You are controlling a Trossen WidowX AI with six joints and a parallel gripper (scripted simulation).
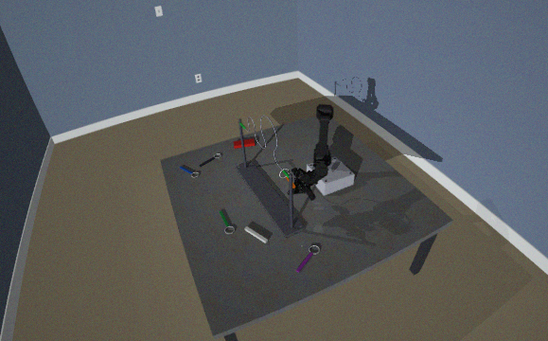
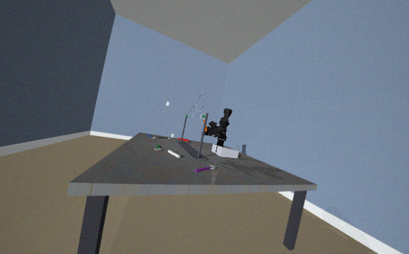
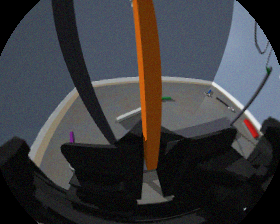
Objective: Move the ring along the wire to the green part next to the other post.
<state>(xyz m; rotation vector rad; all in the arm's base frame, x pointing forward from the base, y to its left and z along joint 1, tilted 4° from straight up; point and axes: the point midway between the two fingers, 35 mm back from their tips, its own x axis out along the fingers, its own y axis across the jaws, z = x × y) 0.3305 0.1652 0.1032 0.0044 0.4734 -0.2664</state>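
1. The desk [image 1: 193,265] [image 2: 126,178] has a dark grey, flat top with faint blotches, and its edges are straight and paler.
2. A long, flat, dark base plate [image 1: 266,199] [image 2: 187,149] lies on the desk, with a thin, round post standing near each end.
3. The near post [image 1: 291,208] [image 2: 202,141] [image 3: 78,55] is on the same side as the purple-handled ring [image 1: 305,261] [image 2: 203,169], which lies toward the near edge of the desk.
4. The far post [image 1: 243,147] [image 2: 184,130] [image 3: 252,96] is by the red block [image 1: 244,143] [image 2: 184,140] [image 3: 251,128], which is a chunky box shape.
5. The wire [image 1: 275,141] [image 2: 204,99] is thin and grey, with big, round loops, and has a green part by each post.
6. The gripper [image 1: 294,186] [image 2: 205,131] [image 3: 144,123] is black and chunky. Its fingers are nearly together, clamped on the low end of the orange handle [image 1: 291,182] [image 2: 205,125] [image 3: 150,75].
7. The handle is smooth, long and flat-sided, and it points up from the fingers.
8. The task's ring [image 1: 284,173] [image 2: 203,116] is thin, round and pale. It is up by the green part next to the near post; whether it touches the wire is too small to tell.
9. A white bar [image 1: 256,235] [image 2: 174,154] [image 3: 128,114], long and boxy, lies on the desk near the base plate.
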